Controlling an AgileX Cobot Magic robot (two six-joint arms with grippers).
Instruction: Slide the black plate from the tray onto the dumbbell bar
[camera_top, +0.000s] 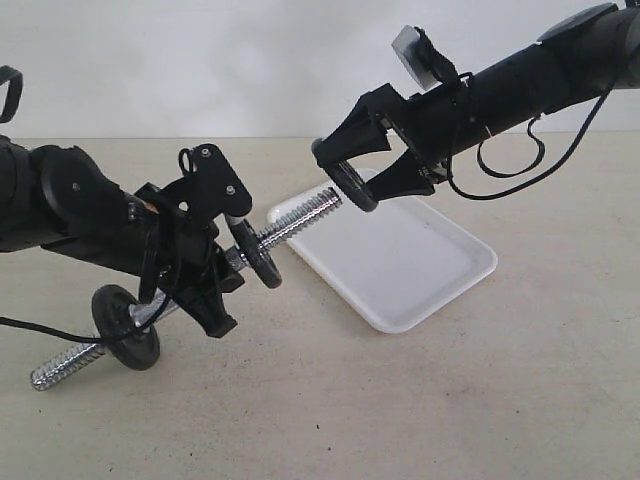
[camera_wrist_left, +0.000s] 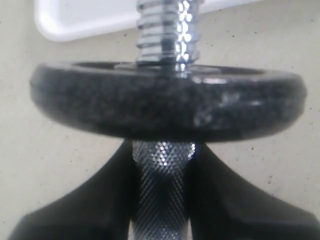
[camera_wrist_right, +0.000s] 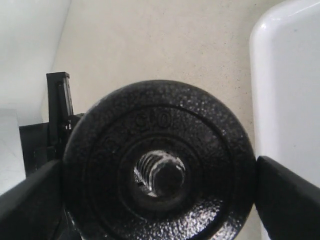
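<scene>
Presently the right end effector (camera_top: 352, 172) is pinching the black plate (camera_top: 357, 188) by its rim, holding it on edge right at the raised threaded tip of the dumbbell bar (camera_top: 300, 220). In the right wrist view that tip is showing through the plate's centre hole. The left end effector (camera_wrist_left: 162, 200) is clamping the bar's knurled grip, holding the bar tilted above the surface (camera_top: 450, 400). One mounted disc (camera_top: 255, 255) is sitting on the bar just beside the left fingers, and another disc (camera_top: 125, 325) is sitting near the bar's lower end. The white tray (camera_top: 440, 280) is lying on the surface near the bar's raised tip.
</scene>
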